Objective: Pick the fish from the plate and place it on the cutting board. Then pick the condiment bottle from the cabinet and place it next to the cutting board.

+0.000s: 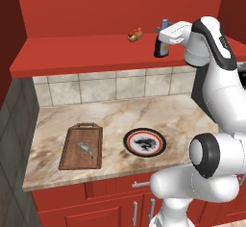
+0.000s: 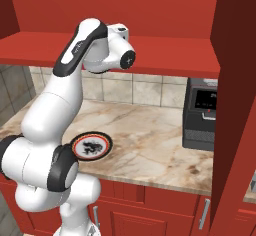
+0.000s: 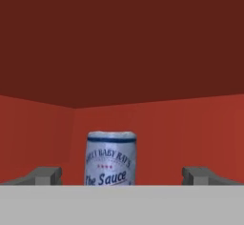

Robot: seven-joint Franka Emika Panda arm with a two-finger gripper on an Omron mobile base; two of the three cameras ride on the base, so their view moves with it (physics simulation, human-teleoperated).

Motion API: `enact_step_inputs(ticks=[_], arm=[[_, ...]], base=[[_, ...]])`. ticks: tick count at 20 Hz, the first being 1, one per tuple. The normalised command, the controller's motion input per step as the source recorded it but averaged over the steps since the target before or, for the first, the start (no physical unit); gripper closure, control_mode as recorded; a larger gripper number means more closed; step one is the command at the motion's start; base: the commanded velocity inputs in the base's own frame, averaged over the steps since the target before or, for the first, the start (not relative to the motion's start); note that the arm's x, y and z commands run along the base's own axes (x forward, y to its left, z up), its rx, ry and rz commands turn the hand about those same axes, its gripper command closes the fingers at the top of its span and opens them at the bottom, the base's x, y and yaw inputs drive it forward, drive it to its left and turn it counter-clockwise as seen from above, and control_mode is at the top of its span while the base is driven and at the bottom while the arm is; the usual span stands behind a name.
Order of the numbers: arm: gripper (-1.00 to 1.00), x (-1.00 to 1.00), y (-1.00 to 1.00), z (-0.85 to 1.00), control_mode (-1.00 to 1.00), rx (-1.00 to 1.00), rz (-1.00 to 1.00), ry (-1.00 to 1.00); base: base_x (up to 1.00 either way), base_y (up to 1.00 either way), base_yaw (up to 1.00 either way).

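With my hand (image 3: pixel 122 176) spread wide around the bottle (image 3: pixel 110 158), I should centre it, then squeeze squarely below the cap.

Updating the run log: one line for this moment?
fish on cutting board | plate bare | gripper open, flanking bottle on cabinet shelf

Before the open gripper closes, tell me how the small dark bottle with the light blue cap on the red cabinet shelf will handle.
The small dark condiment bottle stands upright on the red cabinet shelf, taller than wide, so a nudge could probably tip it. Its round body may roll once down. It looks rigid and smooth, so it might slip unless the open gripper closes squarely around it.
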Motion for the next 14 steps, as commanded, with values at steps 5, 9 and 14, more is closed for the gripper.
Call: enact_step_inputs(ticks=[5, 9, 14], arm=[[-1.0, 0.03, 0.0, 0.0, -1.0, 0.0, 0.0, 0.0], [-1.0, 0.01, 0.0, 0.0, -1.0, 0.0, 0.0, 0.0], [-1.0, 0.0, 0.0, 0.0, -1.0, 0.0, 0.0, 0.0]], base=[[0.0, 0.0, 0.0], [0.0, 0.0, 0.0], [0.0, 0.0, 0.0]])
